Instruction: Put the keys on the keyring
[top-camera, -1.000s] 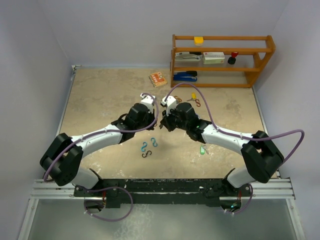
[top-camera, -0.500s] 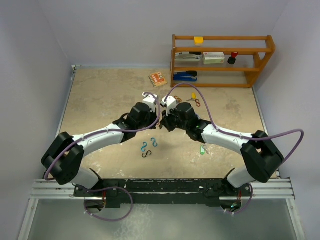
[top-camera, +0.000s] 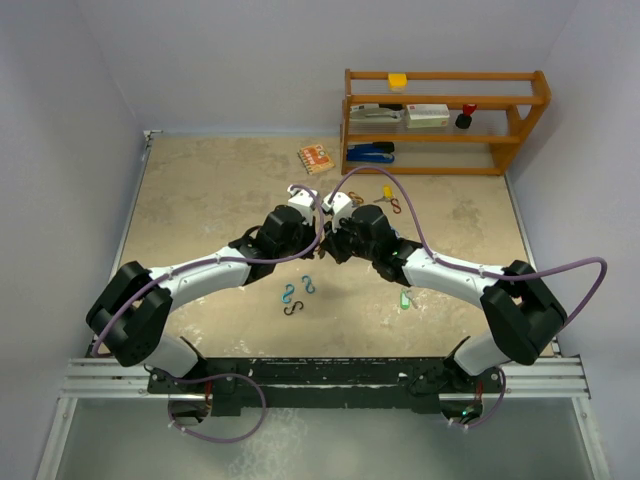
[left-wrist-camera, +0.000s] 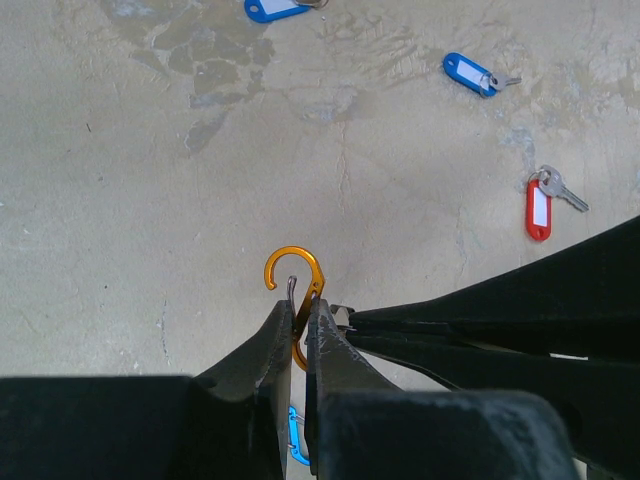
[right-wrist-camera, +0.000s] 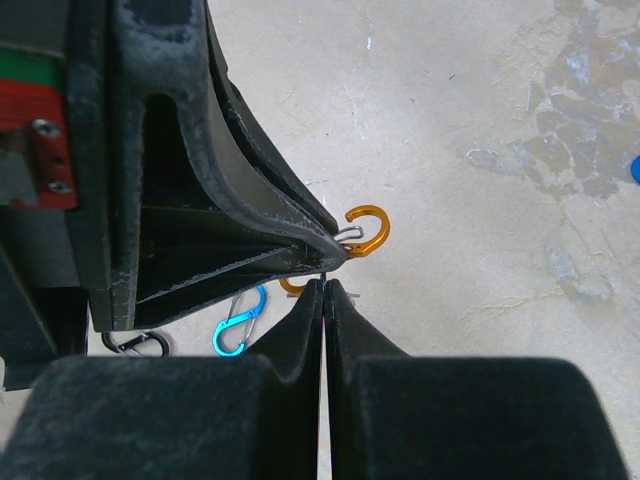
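Note:
My left gripper (left-wrist-camera: 298, 305) is shut on the keyring, an orange S-shaped clip (left-wrist-camera: 292, 268), holding it above the table with its upper hook poking out. The right gripper (right-wrist-camera: 323, 283) is shut on the clip's thin wire gate; only a sliver of silver metal (left-wrist-camera: 346, 318) shows at its tips. These tips touch the left fingertips (right-wrist-camera: 318, 245) beside the orange clip (right-wrist-camera: 368, 229). In the top view both grippers meet at mid-table (top-camera: 322, 242). Loose keys lie on the table: a blue-tagged one (left-wrist-camera: 470, 73), a red-tagged one (left-wrist-camera: 538, 208), a green one (top-camera: 405, 299) and a yellow one (top-camera: 387, 192).
A blue clip (right-wrist-camera: 238, 320) and a black clip (right-wrist-camera: 135, 343) lie on the table below the grippers, near a teal one (top-camera: 309, 284). A wooden shelf (top-camera: 445, 120) with a stapler and boxes stands at the back right, and an orange packet (top-camera: 315, 158) lies left of it.
The left arm has edged a little to the right, bringing the orange clip closer against the right gripper's tips. Both grippers stay shut.

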